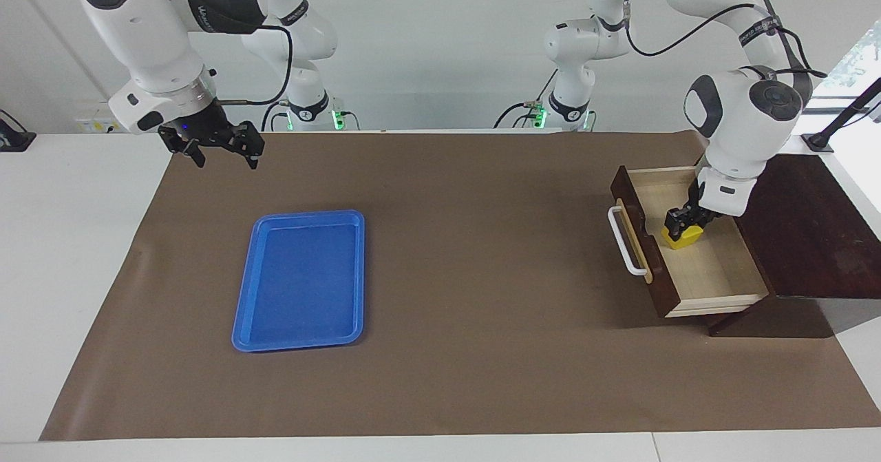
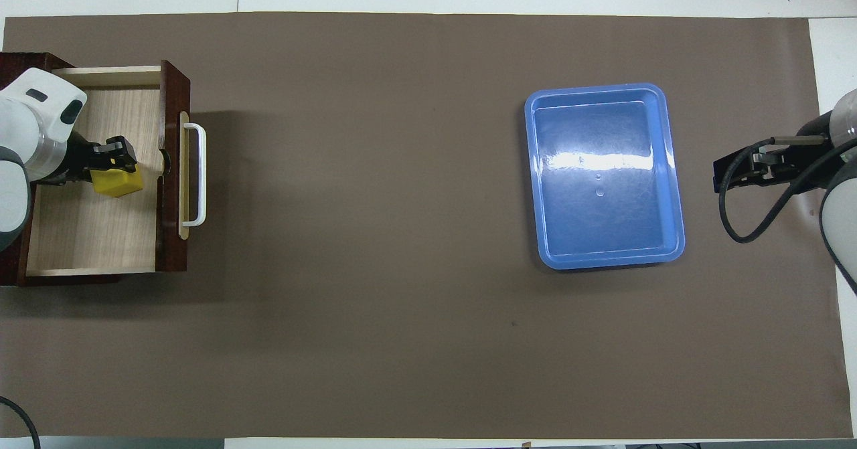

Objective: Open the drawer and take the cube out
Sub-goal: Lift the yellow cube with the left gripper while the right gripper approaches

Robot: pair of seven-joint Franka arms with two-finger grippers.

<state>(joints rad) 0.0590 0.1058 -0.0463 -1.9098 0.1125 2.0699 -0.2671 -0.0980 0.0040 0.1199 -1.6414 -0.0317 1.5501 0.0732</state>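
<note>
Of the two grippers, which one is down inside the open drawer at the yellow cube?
The left gripper: it reaches into the drawer at the cube. The right gripper waits in the air, near the blue tray.

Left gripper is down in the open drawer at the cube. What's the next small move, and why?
Probably lift straight up. The left gripper looks closed around the cube inside the pulled-out drawer, whose front panel stands beside the cube, so rising first should clear it. The right gripper waits over the mat, away from the blue tray.

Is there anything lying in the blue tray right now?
No, the blue tray holds nothing; the cube sits in the open drawer.
</note>
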